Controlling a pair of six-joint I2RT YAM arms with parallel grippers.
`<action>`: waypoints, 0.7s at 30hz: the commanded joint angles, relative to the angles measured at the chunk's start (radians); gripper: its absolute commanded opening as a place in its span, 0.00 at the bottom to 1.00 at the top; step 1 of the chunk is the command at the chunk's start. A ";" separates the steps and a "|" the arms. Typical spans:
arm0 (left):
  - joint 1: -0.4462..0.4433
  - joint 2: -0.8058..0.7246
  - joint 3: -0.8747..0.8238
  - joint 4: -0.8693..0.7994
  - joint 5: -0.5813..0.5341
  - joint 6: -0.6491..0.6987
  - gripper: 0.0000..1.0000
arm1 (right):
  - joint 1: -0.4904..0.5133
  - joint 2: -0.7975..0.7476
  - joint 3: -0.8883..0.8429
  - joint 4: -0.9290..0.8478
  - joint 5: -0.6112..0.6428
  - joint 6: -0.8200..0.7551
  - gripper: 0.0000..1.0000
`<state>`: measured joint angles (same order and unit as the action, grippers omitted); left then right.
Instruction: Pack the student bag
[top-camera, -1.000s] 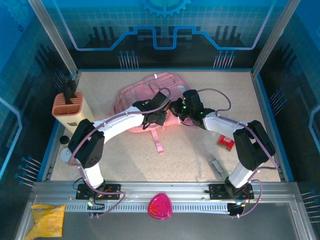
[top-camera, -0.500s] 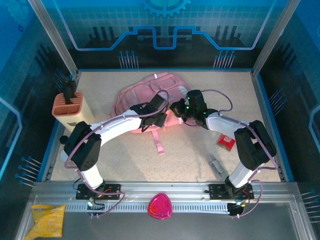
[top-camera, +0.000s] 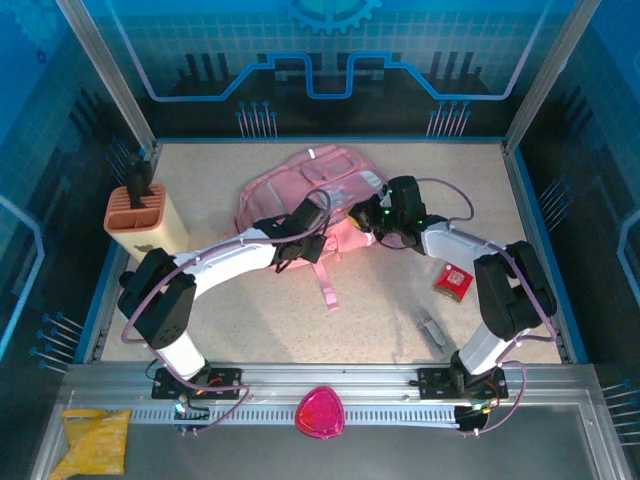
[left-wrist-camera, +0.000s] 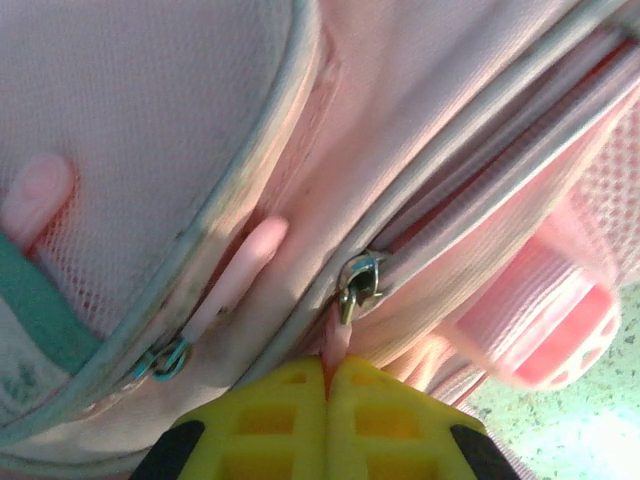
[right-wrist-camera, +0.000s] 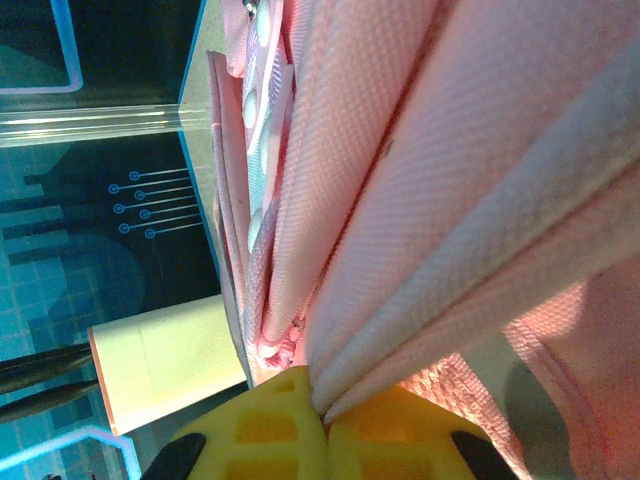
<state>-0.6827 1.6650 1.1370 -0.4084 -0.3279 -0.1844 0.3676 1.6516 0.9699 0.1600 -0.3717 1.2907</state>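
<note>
The student bag (top-camera: 300, 180), a big soft pink backpack, lies at the back middle of the table with a strap (top-camera: 327, 285) trailing toward me. My left gripper (top-camera: 322, 240) is at its near edge. In the left wrist view its yellow fingers (left-wrist-camera: 327, 378) are shut on the pink zipper pull (left-wrist-camera: 337, 345) below a metal slider (left-wrist-camera: 358, 280). A second pull (left-wrist-camera: 238, 268) lies to the left of it. My right gripper (top-camera: 360, 214) holds the bag's right side; the right wrist view shows it (right-wrist-camera: 322, 412) shut on a fold of the pink bag fabric (right-wrist-camera: 450, 150).
A beige holder with an orange top and black tools (top-camera: 140, 215) stands at the left. A small red box (top-camera: 452, 283) and a grey piece (top-camera: 434, 330) lie at the right. A magenta rounded triangle (top-camera: 319, 412) and a yellow packet (top-camera: 95, 440) rest on the front rail.
The right gripper has shifted to the right and the bag with its strap has slid right with it. The left jaws closed the last bit onto the zipper pull.
</note>
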 joint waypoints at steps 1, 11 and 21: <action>0.035 -0.032 -0.077 -0.145 -0.082 -0.042 0.00 | -0.098 -0.003 0.042 0.048 0.001 -0.035 0.00; -0.022 -0.029 -0.059 -0.160 -0.032 -0.094 0.00 | -0.178 0.116 0.170 -0.042 -0.068 -0.115 0.00; -0.072 0.045 0.063 -0.144 -0.046 -0.150 0.00 | -0.064 0.058 0.019 -0.016 -0.078 -0.077 0.30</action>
<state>-0.7498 1.6970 1.1595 -0.5194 -0.3515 -0.3073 0.2733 1.7546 1.0328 0.1169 -0.4526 1.1969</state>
